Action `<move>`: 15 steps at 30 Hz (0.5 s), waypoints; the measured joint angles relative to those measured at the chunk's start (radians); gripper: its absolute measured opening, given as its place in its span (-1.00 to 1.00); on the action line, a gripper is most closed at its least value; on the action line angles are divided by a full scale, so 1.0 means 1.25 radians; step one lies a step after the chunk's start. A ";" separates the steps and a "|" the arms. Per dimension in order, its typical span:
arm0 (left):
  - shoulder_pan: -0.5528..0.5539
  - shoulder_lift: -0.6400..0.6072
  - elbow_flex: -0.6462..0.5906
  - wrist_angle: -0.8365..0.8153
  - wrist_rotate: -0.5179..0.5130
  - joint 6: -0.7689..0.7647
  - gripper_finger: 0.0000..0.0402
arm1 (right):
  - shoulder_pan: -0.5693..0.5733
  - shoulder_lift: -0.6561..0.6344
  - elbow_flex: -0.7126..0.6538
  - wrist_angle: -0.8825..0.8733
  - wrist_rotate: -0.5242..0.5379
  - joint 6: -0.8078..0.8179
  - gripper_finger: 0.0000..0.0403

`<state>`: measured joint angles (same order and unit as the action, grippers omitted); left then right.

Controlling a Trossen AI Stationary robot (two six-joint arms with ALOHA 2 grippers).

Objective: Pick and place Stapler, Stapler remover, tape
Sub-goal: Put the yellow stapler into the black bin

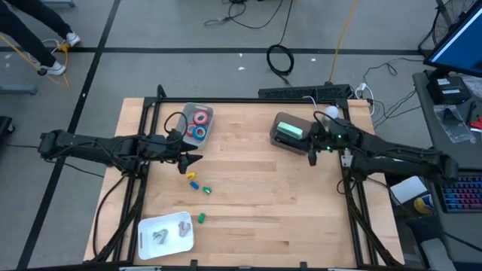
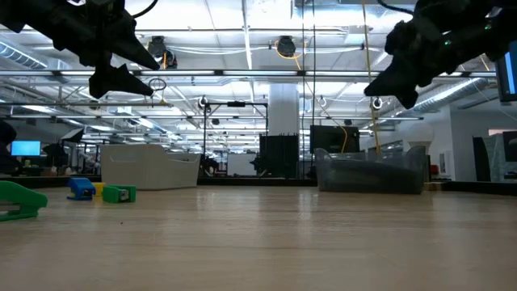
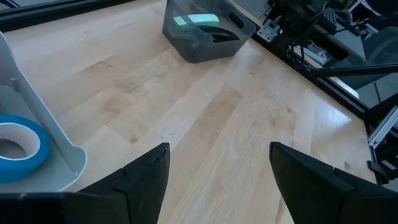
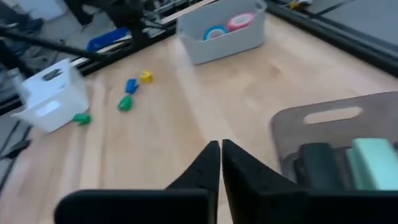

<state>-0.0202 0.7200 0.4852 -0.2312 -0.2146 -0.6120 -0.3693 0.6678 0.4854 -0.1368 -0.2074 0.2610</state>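
Pale planked table, ring-shaped tape

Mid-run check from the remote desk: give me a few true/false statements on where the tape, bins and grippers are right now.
1. The tape rolls lie in the clear bin by the left gripper. True.
2. The left gripper's fingers are closed. False: they are spread apart and hold nothing.
3. The right gripper is shut and empty beside the dark bin. True.
4. The dark bin is empty. False: a pale green item is inside.
5. The white tray holds the small coloured bits. False: the bits lie on the table.
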 joint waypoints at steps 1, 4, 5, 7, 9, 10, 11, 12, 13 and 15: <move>0.000 0.000 0.000 0.002 0.000 0.000 0.38 | 0.014 -0.013 0.000 -0.007 0.007 0.007 -0.98; 0.000 0.000 0.000 0.002 0.000 0.000 0.39 | 0.057 -0.051 0.000 -0.037 0.061 0.025 -0.96; 0.000 0.000 0.000 0.003 0.000 -0.003 0.39 | 0.070 -0.065 0.000 -0.045 0.069 0.025 -0.97; 0.000 0.000 0.000 0.012 0.000 -0.024 0.39 | 0.092 -0.091 0.000 -0.062 0.086 0.024 -0.99; 0.000 0.000 0.000 0.028 -0.001 -0.043 0.39 | 0.108 -0.119 0.000 -0.090 0.104 0.026 -0.99; 0.000 0.000 0.000 0.038 -0.001 -0.045 0.39 | 0.115 -0.133 0.000 -0.106 0.111 0.027 -0.99; 0.000 0.000 0.000 0.049 -0.001 -0.045 0.39 | 0.120 -0.147 0.000 -0.121 0.123 0.029 -0.99; -0.001 0.000 0.000 0.062 0.001 -0.046 0.38 | 0.125 -0.162 0.000 -0.136 0.127 0.030 -1.00; 0.000 0.000 0.000 0.073 0.005 -0.049 0.39 | 0.129 -0.175 0.000 -0.148 0.127 0.030 -1.00; -0.001 0.000 0.000 0.093 0.022 -0.055 0.39 | 0.133 -0.203 0.000 -0.174 0.126 0.030 -1.00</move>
<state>-0.0212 0.7197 0.4854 -0.1154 -0.1873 -0.6809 -0.2029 0.4138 0.4854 -0.3545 -0.0497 0.2989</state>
